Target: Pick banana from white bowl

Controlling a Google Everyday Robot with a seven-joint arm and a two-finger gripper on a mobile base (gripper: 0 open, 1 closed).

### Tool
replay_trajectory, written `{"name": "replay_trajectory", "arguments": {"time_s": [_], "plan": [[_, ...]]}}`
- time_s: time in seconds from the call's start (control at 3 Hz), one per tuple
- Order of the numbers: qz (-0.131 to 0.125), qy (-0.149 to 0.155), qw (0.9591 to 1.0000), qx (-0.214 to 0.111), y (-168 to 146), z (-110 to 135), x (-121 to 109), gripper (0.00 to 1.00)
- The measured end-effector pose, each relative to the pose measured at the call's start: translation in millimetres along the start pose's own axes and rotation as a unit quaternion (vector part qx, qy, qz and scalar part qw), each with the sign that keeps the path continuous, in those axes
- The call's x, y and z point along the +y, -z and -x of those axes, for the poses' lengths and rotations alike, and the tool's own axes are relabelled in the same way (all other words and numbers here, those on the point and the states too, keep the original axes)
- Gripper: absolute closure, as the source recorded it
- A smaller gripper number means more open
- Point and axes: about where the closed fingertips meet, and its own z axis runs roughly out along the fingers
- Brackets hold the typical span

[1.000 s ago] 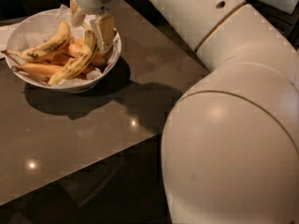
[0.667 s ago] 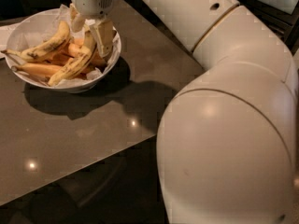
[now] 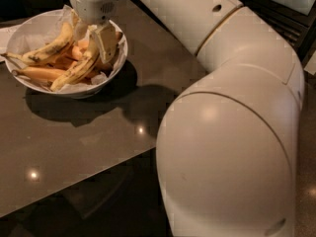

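Note:
The white bowl (image 3: 114, 63) stands at the table's far left, lined with crinkled paper and holding several bananas. The banana (image 3: 74, 73), long and dull yellow with dark streaks, lies across the bowl's near right side, its upper end rising toward the gripper. My gripper (image 3: 93, 42) points down into the bowl's right half. Its fingers (image 3: 106, 42) stand apart on either side of the banana's upper end, and I cannot tell whether they touch it. A shorter curved banana with a dark blotch (image 3: 49, 48) lies to the left, and orange ones (image 3: 40, 73) lie under it.
The brown table (image 3: 89, 132) has a front edge running diagonally from the lower left up to the right. My large white arm (image 3: 232, 132) fills the right side of the view. White paper (image 3: 5, 33) lies at the far left edge.
The gripper has stayed over the bowl's right half, dropping slightly onto the banana. The arm's big elbow has swung a little to the left.

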Motion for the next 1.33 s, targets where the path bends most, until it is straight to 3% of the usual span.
{"name": "replay_trajectory", "arguments": {"time_s": [1.0,1.33], "plan": [[0.013,-0.006,0.9998,-0.016,-18,5,1,0.41],[0.017,-0.016,0.9995,-0.019,-22,4,6,0.59]]}}
